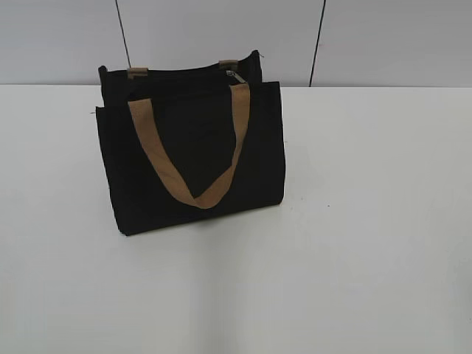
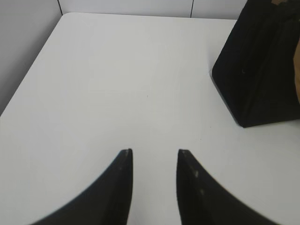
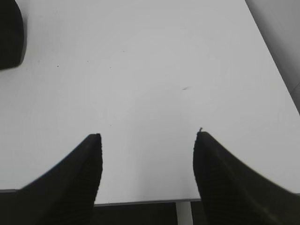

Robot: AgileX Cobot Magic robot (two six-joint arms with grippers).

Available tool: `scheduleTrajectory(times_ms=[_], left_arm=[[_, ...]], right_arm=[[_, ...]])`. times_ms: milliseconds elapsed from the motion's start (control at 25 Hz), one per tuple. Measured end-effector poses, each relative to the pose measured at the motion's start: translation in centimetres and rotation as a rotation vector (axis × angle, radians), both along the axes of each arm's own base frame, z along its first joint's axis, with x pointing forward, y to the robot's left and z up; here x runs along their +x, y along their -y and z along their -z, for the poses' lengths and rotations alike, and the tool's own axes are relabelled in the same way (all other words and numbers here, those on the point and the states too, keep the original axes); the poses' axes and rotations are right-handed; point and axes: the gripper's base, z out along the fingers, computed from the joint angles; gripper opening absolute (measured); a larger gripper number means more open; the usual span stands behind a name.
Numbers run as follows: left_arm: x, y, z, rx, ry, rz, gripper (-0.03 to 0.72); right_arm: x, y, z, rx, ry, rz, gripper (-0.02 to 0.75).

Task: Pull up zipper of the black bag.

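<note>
The black bag (image 1: 192, 147) stands upright on the white table, left of centre in the exterior view, with a tan strap handle (image 1: 193, 155) hanging down its front. The zipper (image 1: 192, 73) runs along its top edge, and the small silvery pull tab (image 1: 235, 76) sits near the right end. No gripper shows in the exterior view. My left gripper (image 2: 153, 152) is open and empty over bare table, with the bag's end (image 2: 260, 70) at its upper right. My right gripper (image 3: 147, 136) is open and empty near the table's front edge, with a corner of the bag (image 3: 10, 35) at far upper left.
The white table (image 1: 354, 221) stretches around the bag. A grey panelled wall (image 1: 221, 29) stands behind it. The table's left edge (image 2: 28, 70) shows in the left wrist view and its front edge (image 3: 140, 202) and right edge (image 3: 272, 56) in the right wrist view.
</note>
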Motion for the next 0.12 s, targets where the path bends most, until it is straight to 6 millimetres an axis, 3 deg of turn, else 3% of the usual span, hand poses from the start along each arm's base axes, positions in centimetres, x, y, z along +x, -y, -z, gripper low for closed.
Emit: scheduleTrajectory(times_ms=[120], left_arm=[[0.0,0.0,0.0,0.0,0.0,0.0,0.239]], right_arm=[[0.0,0.0,0.0,-0.001,0.0,0.0,0.468]])
